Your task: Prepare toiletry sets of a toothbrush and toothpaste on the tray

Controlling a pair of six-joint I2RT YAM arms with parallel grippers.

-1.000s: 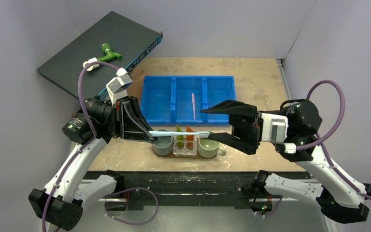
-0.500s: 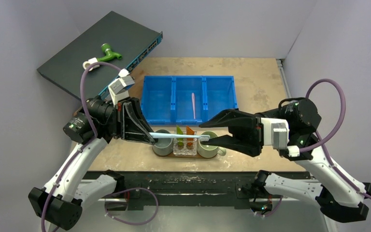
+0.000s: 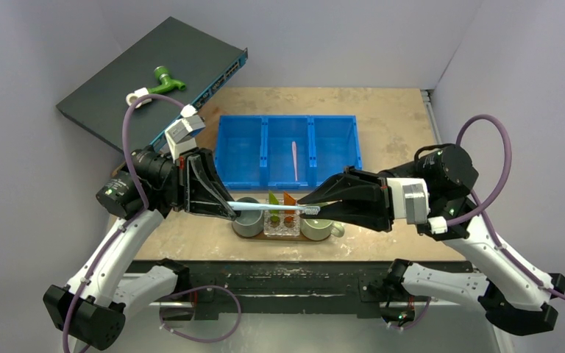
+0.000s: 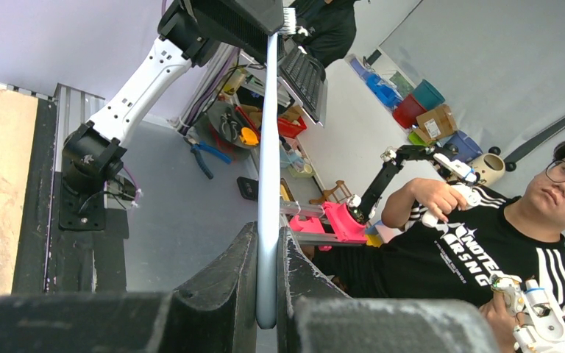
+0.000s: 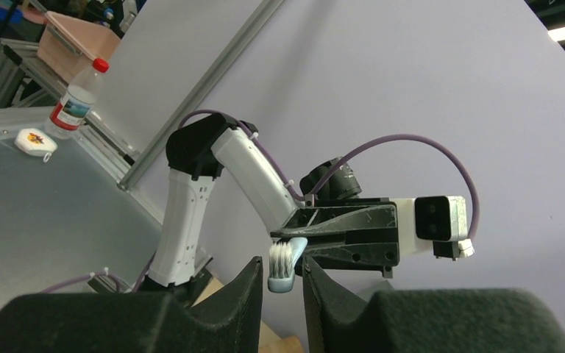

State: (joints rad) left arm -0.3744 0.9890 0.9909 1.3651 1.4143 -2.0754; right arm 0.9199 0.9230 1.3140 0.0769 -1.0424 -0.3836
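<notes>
The left fingers [image 4: 221, 294] are pinching the handle end of the pale blue toothbrush [image 3: 268, 207], holding it level in the air above the tray [image 3: 283, 238]. The right fingers [image 5: 228, 301] are flanking its white-bristled head closely on both sides; whether they are pressing on it I cannot tell. Two mugs [image 3: 249, 222] and a clear holder [image 3: 282, 226] are sitting on the tray, with the lime-green tube [image 3: 273, 198] and orange tube [image 3: 288, 198] standing in the holder. The pink toothbrush [image 3: 294, 160] is lying in the middle compartment of the blue bin [image 3: 239, 158], farther back on the worktop [image 3: 390, 125].

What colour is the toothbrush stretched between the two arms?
The toothbrush is pale blue with white bristles; clearest in the top view.
</notes>
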